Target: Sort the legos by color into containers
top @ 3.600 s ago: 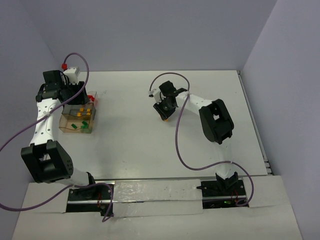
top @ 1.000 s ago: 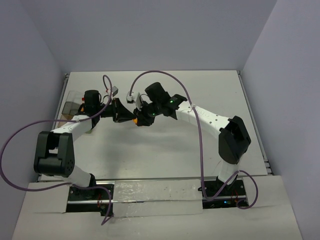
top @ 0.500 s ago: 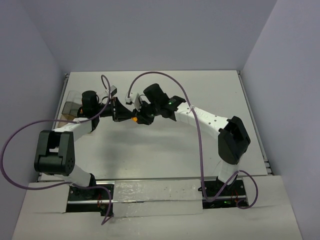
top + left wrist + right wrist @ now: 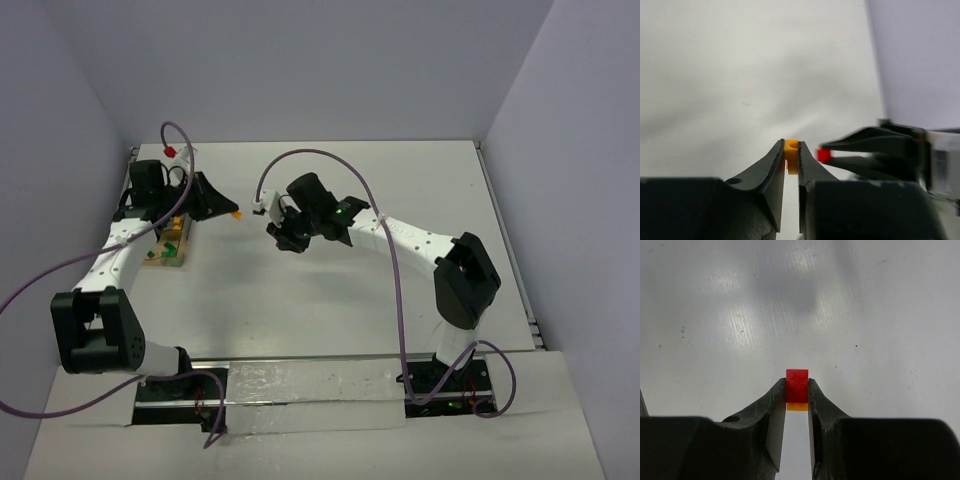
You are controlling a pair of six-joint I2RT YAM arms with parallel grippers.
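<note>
— Left gripper (image 4: 791, 148)?
— Clamped on an orange-yellow lego (image 4: 791, 159), near the containers (image 4: 163, 250) at the table's (image 4: 400, 300) left edge.
— Right gripper (image 4: 797, 388)?
— Pinching a red lego (image 4: 797, 379), orange piece (image 4: 797, 407) beneath it, above the table's middle.

we see the containers (image 4: 166, 251) resting on the white table (image 4: 330, 300), near the left fingers (image 4: 218, 203), well apart from the right fingers (image 4: 284, 238).
</note>
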